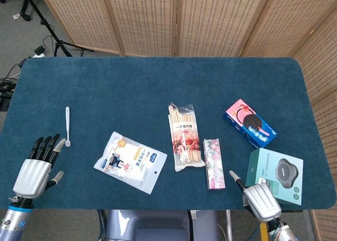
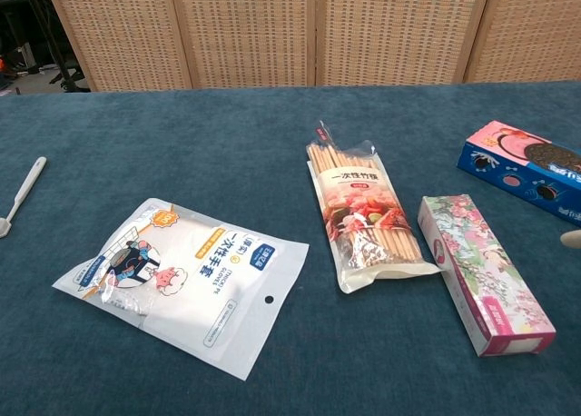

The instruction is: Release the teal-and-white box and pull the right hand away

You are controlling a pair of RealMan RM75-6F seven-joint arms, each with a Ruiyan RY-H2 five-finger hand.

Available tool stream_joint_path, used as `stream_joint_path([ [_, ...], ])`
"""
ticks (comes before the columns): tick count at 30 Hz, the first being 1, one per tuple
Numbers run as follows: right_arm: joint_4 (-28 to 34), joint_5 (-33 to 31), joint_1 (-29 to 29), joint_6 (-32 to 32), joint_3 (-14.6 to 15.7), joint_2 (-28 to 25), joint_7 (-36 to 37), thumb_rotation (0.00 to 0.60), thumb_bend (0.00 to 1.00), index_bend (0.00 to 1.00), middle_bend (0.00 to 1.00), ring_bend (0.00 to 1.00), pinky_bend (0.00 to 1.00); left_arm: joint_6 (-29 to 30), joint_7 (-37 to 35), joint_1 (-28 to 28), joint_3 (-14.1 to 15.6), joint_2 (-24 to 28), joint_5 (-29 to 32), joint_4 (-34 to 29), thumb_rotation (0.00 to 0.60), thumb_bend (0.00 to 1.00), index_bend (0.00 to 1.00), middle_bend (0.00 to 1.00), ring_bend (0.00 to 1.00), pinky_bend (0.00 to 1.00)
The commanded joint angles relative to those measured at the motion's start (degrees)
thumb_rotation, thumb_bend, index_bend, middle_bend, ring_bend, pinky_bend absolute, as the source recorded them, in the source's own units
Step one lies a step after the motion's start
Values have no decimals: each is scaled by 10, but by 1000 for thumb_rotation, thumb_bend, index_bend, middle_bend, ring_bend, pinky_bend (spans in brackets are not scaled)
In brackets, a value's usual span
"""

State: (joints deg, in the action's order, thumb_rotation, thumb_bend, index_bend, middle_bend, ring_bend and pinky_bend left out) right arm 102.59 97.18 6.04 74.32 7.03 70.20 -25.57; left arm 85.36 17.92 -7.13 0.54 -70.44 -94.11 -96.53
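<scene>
The teal-and-white box (image 1: pixel 276 169) lies flat near the table's front right corner, with a grey oval pictured on its lid. My right hand (image 1: pixel 259 200) sits at the front edge just left of the box and holds nothing; its thumb sticks out to the left. Seen from above, the hand overlaps the box's front left corner. In the chest view only a pale fingertip (image 2: pixel 571 239) shows at the right edge. My left hand (image 1: pixel 36 166) hovers over the front left of the table, fingers spread and empty.
A floral pink box (image 1: pixel 213 163), a chopstick packet (image 1: pixel 184 137), a white pouch (image 1: pixel 130 161) and a blue-and-pink cookie box (image 1: pixel 250 123) lie across the blue cloth (image 1: pixel 158 88). A white spoon (image 1: pixel 67 126) rests near the left hand. Wicker screens stand behind.
</scene>
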Motion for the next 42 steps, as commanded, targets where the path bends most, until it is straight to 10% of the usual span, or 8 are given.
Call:
stream_joint_path([
  [1, -2, 1, 3, -10, 4, 5, -7, 600, 1000, 0, 753, 899, 900, 0, 0, 0, 0, 0, 1, 0, 600, 234, 0, 0, 0, 0],
  [42, 0, 12, 25, -69, 36, 19, -16, 600, 1000, 0, 750, 899, 899, 0, -8, -1, -1, 2, 1, 1, 600, 243, 0, 0, 0, 0],
])
